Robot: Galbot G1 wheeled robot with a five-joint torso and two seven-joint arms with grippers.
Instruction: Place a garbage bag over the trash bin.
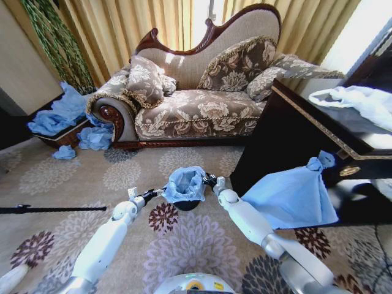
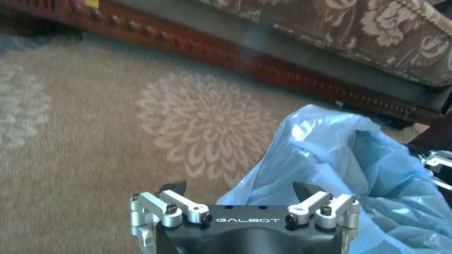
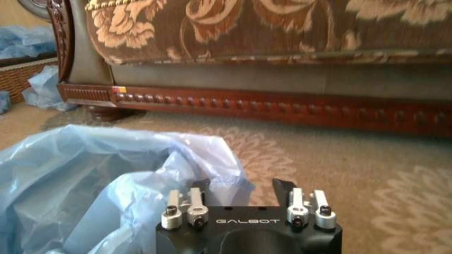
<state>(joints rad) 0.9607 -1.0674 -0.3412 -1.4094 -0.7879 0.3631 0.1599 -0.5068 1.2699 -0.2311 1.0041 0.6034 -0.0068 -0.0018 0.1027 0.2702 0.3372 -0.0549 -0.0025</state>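
Observation:
The light-blue garbage bag [image 1: 184, 184] sits bunched over the top of the small black trash bin [image 1: 187, 205], of which a dark sliver shows below it on the carpet. My left gripper [image 1: 153, 195] is at the bag's left side and my right gripper [image 1: 211, 181] at its right side. In the left wrist view the left gripper [image 2: 238, 189] is open, with the bag's [image 2: 353, 174] edge reaching in between the fingers. In the right wrist view the right gripper [image 3: 242, 185] is open too, and a fold of the bag [image 3: 106, 174] lies against one finger.
A floral sofa [image 1: 202, 104] stands behind the bin. A dark cabinet [image 1: 294, 131] at the right carries a white plastic bag [image 1: 361, 101], and a larger knotted blue bag [image 1: 294, 196] leans at its foot. More blue bags [image 1: 61, 113] lie at the far left, a black rod [image 1: 49, 209] on the carpet.

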